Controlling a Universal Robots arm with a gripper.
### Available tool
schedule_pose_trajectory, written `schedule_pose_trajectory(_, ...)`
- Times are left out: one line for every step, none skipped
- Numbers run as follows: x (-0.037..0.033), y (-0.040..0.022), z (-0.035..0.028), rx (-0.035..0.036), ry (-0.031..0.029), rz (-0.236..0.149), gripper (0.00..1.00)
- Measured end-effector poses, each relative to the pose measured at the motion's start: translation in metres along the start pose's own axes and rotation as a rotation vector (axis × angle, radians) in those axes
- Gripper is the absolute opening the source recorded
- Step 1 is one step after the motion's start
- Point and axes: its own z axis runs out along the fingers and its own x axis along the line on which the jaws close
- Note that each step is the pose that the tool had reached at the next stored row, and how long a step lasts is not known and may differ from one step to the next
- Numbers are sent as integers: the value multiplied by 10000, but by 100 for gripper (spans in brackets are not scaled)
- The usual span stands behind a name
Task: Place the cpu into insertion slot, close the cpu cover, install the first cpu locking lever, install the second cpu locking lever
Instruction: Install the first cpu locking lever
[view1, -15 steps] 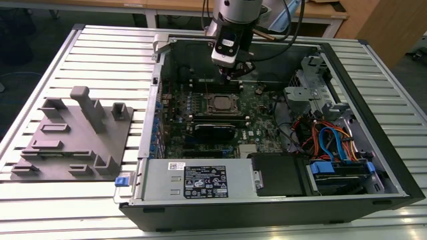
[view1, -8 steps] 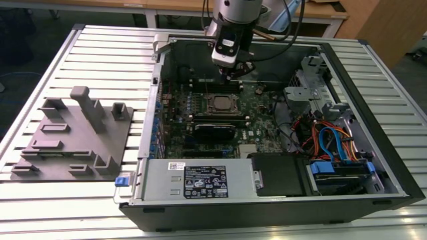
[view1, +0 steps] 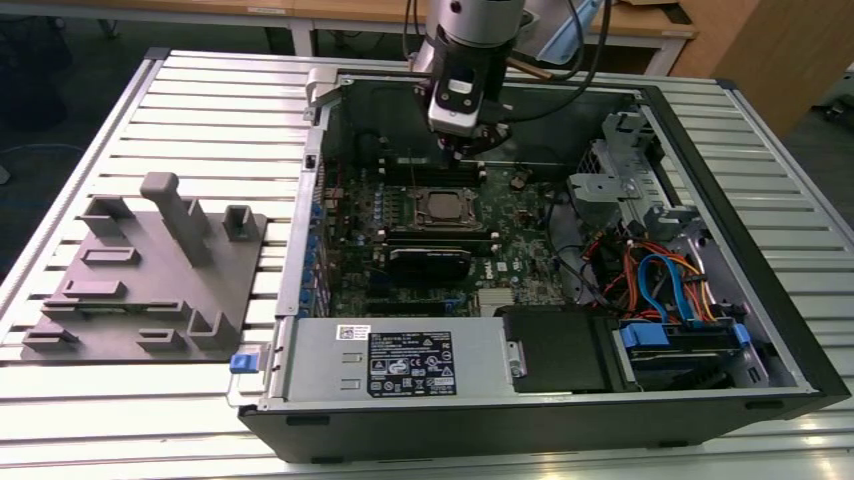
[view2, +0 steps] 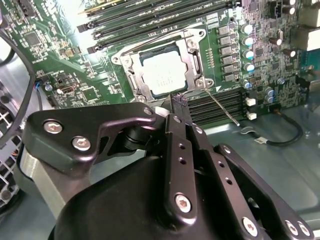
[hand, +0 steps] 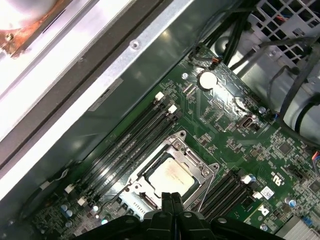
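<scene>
Desk (view1: 200, 90) bearing open computer case (view1: 534, 430); within, claw (view1: 467, 148), tips pressed together on nothing, hanging just far of the cpu cover (view2: 196, 57), lowered over the seated cpu (view2: 164, 75); thin locking lever (view2: 222, 107) seemingly unlatched: best pressed low, slowly, tip square on wire.

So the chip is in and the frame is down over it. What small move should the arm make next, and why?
Probably a short dip of the gripper onto the thin locking lever, which angles out from the socket corner and looks unlatched. The cpu sits seated, the cpu cover lies flat over it, and the shut fingertips hover close beside that lever.
</scene>
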Motion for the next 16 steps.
schedule_pose_trajectory(0,0,0,2,1,-106,10)
schedule_pose_trajectory(0,0,0,6,2,-213,10)
schedule_pose_trajectory(0,0,0,8,2,-318,10)
schedule_pose_trajectory(0,0,0,9,2,-370,10)
schedule_pose_trajectory(0,0,0,11,3,-390,10)
schedule_pose_trajectory(0,0,0,11,3,-391,10)
schedule_pose_trajectory(0,0,0,10,3,-396,10)
schedule_pose_trajectory(0,0,0,10,3,-399,10)
schedule_pose_trajectory(0,0,0,10,3,-400,10)
schedule_pose_trajectory(0,0,0,10,3,-401,10)
schedule_pose_trajectory(0,0,0,11,3,-401,10)
schedule_pose_trajectory(0,0,0,10,3,-401,10)
schedule_pose_trajectory(0,0,0,10,3,-402,10)
schedule_pose_trajectory(0,0,0,10,3,-403,10)
schedule_pose_trajectory(0,0,0,11,3,-405,10)
schedule_pose_trajectory(0,0,0,10,2,-412,10)
